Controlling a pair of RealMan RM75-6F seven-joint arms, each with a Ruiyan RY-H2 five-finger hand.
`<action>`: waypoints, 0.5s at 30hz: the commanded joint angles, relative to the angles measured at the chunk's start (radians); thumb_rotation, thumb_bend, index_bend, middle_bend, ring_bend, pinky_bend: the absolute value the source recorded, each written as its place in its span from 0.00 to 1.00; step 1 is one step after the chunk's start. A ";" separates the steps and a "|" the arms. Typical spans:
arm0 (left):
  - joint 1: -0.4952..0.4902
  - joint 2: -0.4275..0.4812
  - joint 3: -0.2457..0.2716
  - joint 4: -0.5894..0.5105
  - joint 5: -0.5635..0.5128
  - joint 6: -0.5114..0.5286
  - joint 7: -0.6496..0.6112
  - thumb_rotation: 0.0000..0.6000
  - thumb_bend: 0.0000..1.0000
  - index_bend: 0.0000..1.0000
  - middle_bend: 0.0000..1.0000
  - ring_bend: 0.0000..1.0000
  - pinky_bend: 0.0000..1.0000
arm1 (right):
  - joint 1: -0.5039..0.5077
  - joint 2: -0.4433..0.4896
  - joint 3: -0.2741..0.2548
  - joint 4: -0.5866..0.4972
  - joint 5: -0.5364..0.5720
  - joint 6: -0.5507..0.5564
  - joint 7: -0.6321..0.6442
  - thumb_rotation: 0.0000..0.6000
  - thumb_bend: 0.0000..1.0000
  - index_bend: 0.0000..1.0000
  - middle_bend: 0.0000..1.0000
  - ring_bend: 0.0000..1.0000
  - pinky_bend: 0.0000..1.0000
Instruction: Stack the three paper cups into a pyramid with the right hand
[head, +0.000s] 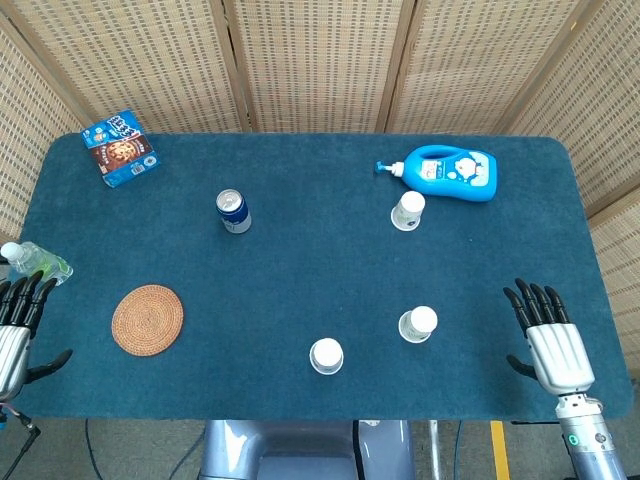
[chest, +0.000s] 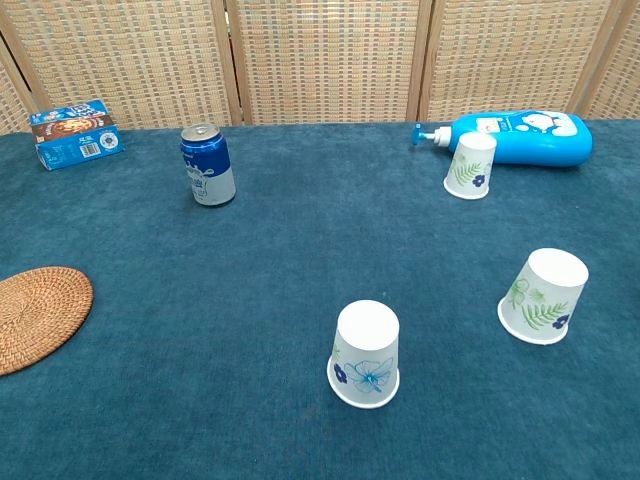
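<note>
At the bench's near right corner the right hand hovers empty, fingers spread; three upturned paper cups stand apart, well to its left, the nearest mid-bench

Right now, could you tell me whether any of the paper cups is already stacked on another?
No, all three paper cups stand upside down and apart on the table.

Three paper cups, one can, one pump bottle, one coaster
</note>
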 joint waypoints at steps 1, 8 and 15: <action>0.001 -0.002 -0.001 0.004 0.001 0.002 -0.001 1.00 0.18 0.00 0.00 0.00 0.00 | 0.003 0.000 0.000 0.003 -0.001 -0.004 -0.001 1.00 0.13 0.05 0.00 0.00 0.09; -0.006 -0.016 -0.006 0.009 -0.013 -0.013 0.025 1.00 0.18 0.00 0.00 0.00 0.00 | 0.087 0.028 0.043 0.033 -0.019 -0.079 0.096 1.00 0.13 0.06 0.00 0.00 0.09; -0.011 -0.022 -0.015 0.015 -0.034 -0.027 0.026 1.00 0.18 0.00 0.00 0.00 0.00 | 0.201 0.041 0.087 0.052 -0.030 -0.188 0.179 1.00 0.13 0.08 0.00 0.00 0.09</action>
